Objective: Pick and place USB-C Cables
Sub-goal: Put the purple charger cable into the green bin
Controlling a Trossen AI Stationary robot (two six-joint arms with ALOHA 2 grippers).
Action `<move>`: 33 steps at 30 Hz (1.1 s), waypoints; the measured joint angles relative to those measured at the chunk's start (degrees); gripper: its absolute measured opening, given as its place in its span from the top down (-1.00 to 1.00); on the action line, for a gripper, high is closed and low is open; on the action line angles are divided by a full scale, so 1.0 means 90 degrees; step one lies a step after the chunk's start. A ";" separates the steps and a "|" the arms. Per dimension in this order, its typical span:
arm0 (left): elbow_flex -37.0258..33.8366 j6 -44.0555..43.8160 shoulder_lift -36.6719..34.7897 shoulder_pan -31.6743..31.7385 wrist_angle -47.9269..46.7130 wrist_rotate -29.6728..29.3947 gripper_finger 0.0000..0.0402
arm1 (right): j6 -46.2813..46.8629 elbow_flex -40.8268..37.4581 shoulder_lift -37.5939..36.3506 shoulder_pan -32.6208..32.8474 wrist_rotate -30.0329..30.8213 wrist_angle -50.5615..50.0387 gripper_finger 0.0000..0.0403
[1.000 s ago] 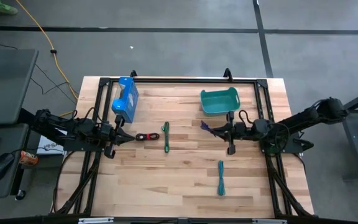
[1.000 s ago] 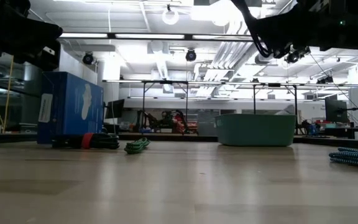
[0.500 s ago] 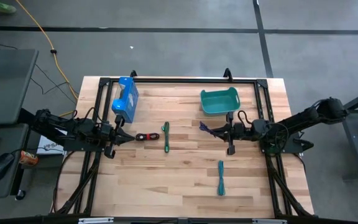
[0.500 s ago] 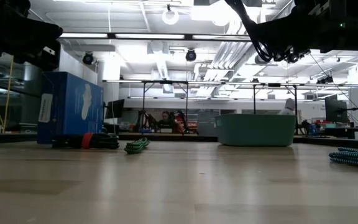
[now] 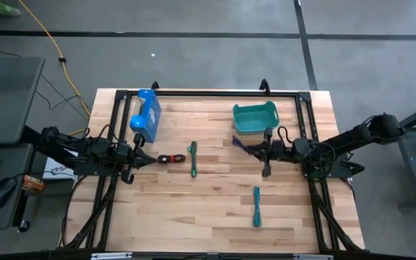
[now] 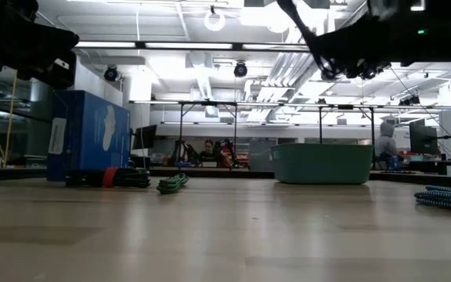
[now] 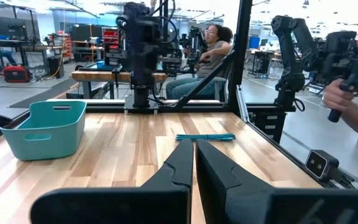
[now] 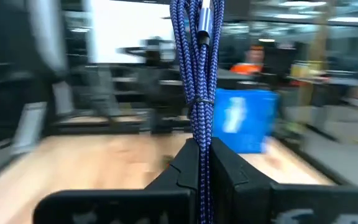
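Note:
My right gripper (image 5: pixel 254 150) is shut on the dark blue cable (image 5: pixel 240 145) in the air, just near-side of the teal bin (image 5: pixel 255 118). In the right wrist view the braided blue bundle (image 8: pixel 197 68) juts out ahead of the gripper (image 8: pixel 201 163). My left gripper (image 5: pixel 145 159) is shut and hovers at the table's left, just left of the red-and-black cable (image 5: pixel 167 159). The green cable (image 5: pixel 192 159) lies flat beside that one. The teal cable (image 5: pixel 256 206) lies flat nearer the near edge. My right gripper pinches the dark blue cable between its two fingers at one end of the bundle (image 8: pixel 202 135). The fingers come roughly level from the table's right, along the bundle. The cable is lifted clear of the table, and its free end (image 5: pixel 237 143) points toward the table's left.
A large bright blue box (image 5: pixel 145 115) stands near the far left corner, behind my left gripper. A black frame (image 5: pixel 208 92) runs along the table's edges. People sit and stand in the room beyond the table (image 7: pixel 213 46). Bare wood lies between the green cable and the teal cable.
My right gripper, still shut on the dark blue cable, has shifted a little toward the far edge and the teal bin, carrying the cable with it.

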 joint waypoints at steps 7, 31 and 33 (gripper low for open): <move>0.0000 0.0000 0.0000 0.0000 0.0000 0.0000 1.00 | 0.0027 0.1631 0.0018 -0.0829 0.0565 -0.3154 1.00; 0.0002 0.0000 -0.0001 0.0000 0.0002 -0.0001 1.00 | 0.0163 0.4203 0.1534 -0.3346 0.0408 -1.0285 1.00; 0.0000 -0.0002 0.0000 0.0000 0.0000 0.0000 1.00 | -0.0086 0.4185 0.1694 -0.3392 0.0381 -1.0287 1.00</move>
